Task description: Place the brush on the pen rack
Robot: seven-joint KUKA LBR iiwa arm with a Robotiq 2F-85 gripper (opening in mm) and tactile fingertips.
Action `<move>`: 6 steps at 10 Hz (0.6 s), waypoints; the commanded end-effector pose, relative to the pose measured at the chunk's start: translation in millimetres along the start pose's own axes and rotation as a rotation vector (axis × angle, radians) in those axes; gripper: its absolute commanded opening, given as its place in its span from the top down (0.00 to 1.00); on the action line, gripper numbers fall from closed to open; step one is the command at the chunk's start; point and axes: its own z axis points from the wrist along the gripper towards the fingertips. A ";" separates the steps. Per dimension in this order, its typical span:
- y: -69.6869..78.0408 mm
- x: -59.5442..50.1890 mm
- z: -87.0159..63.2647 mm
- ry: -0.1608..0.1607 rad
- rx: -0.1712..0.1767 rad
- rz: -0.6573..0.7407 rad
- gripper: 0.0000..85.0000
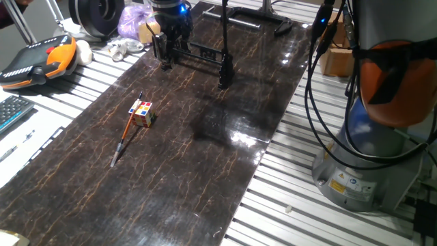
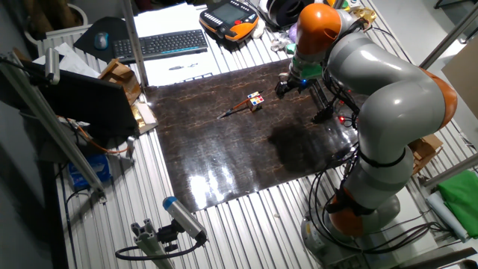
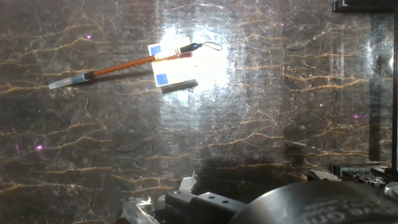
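Nothing of the task done yet, judging by the layout. Brush [image 1: 126, 137] lying aslant on the dark marbled mat [image 1: 205, 171], one end resting on top of a small multicoloured cube [image 1: 143, 113], pale tip pointing away from it. Pen rack [image 1: 194, 53] standing at the mat's far end, well apart from the brush, bare of any pen. Gripper [image 1: 171, 48] hanging close over the rack, holding nothing as far as visible; jaws fully open, fingers hard to make out against the black frame. Left to do: reach, grasp, carry, set down on the notched bar. Glossy mat with bright glare, laid on a slatted aluminium table [image 1: 321, 219]. Around it: keyboard [image 2: 160, 45], orange teach pendant [image 1: 41, 61], cables.
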 end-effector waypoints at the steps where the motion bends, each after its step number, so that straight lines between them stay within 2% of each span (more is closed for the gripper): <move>1: -0.2 0.0 -0.4 0.020 0.029 0.178 0.99; 6: 1.3 0.8 -1.4 0.023 0.031 0.174 0.99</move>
